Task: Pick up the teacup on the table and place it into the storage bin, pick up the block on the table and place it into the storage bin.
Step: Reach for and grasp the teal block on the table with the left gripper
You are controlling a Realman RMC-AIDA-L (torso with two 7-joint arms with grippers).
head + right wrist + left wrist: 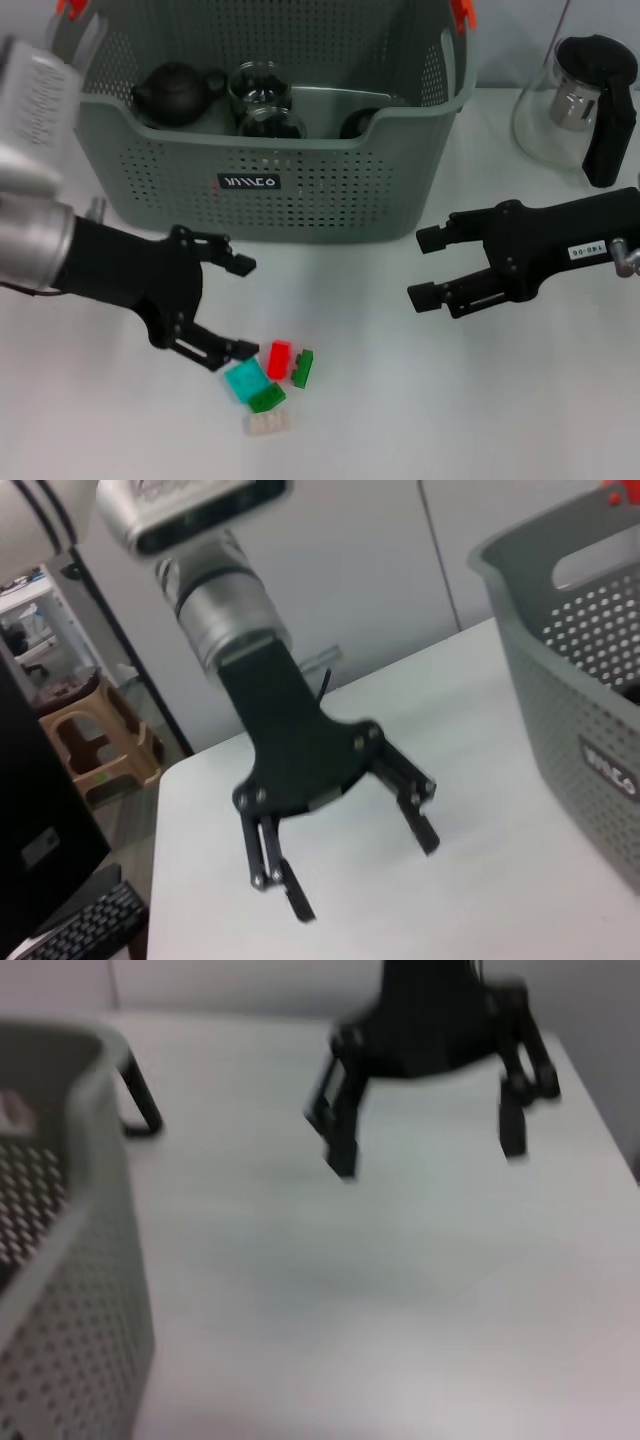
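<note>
The blocks (270, 385) lie in a little heap near the front edge of the table (400, 420): a red one (279, 357), two green ones, a blue-green one (245, 379) and a pale one (269, 423). Some of them touch each other. None is in the storage bin (280, 190) yet.

The bin stands at the back of the table. Inside it sit a dark teapot (178, 92) and some glass cups (258, 85), so the teacup part looks done. I think the block step is the one in hand.

The left gripper (225, 308) hovers just beside the heap, on its left side, with its two fingers wide apart. One finger is near the red block.

To do this well, it should pick just one block, and the red one at the edge of the heap looks easiest. The fingers should go down on both sides of it and close gently, so the other blocks are not pushed away. Then it should lift straight up, clear the bin's tall wall, and let go inside.

The right gripper (430, 268) waits near the right side of the table, fingers apart, holding nothing. A glass jug (575, 100) stands at the back right corner.
</note>
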